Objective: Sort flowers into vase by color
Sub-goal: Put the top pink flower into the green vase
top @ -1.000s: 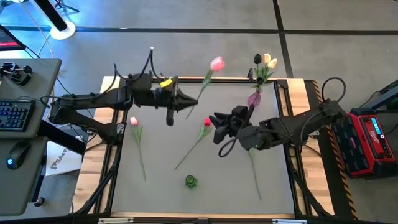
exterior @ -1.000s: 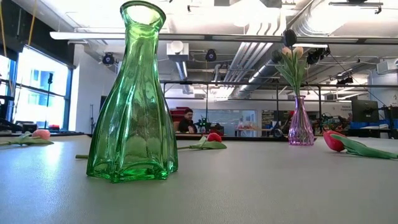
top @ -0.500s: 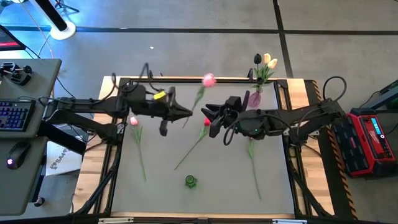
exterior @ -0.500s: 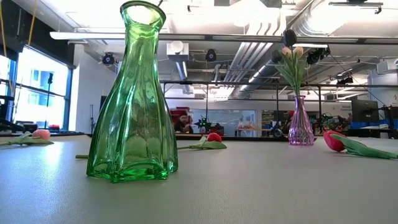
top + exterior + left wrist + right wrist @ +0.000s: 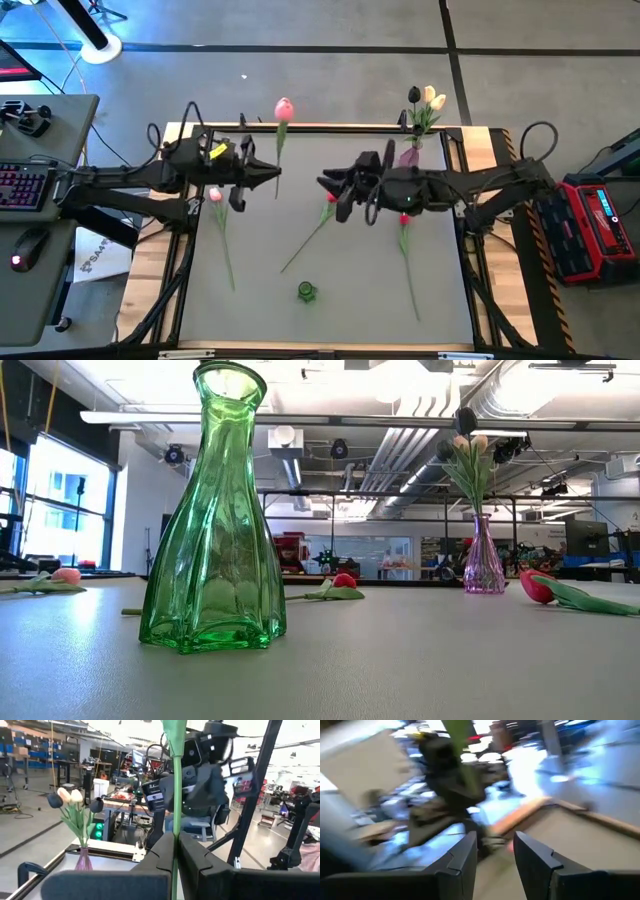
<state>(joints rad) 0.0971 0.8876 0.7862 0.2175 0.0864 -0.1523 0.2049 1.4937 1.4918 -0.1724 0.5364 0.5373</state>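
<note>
My left gripper point(image 5: 277, 177) point(image 5: 175, 836) hangs over the table's far left part, shut on a pink tulip point(image 5: 284, 107) that stands upright. My right gripper point(image 5: 322, 185) point(image 5: 494, 845) is open, just right of it, above the head of a red tulip point(image 5: 331, 198) that lies flat on the table. A second pink tulip point(image 5: 214, 195) lies at the left, and a reddish tulip point(image 5: 404, 216) at the right. The green vase point(image 5: 306, 292) point(image 5: 215, 520) stands near the near edge. The purple vase point(image 5: 410, 156) point(image 5: 483, 560) at the far right holds cream and near-black tulips point(image 5: 425, 100). My left gripper pinches the pink tulip's green stem point(image 5: 175, 820) between its two fingers, which reach level from the table's left and lie across the stem. The tulip is lifted clear and upright, its head above the fingers and a short length of stem point(image 5: 277, 193) below them.
The raised wooden rim point(image 5: 180, 250) frames the grey table. Both arms meet closely over the far middle. A keyboard and mouse sit on a desk point(image 5: 30, 190) beyond the left edge, and a red case point(image 5: 590, 225) beyond the right. Bare table lies around the green vase.
My left gripper has drawn back toward the table's left edge with the pink tulip, whose stem has come more upright. My right gripper has moved toward the left and far edge, following it, its arm stretching out level over the red tulip.
</note>
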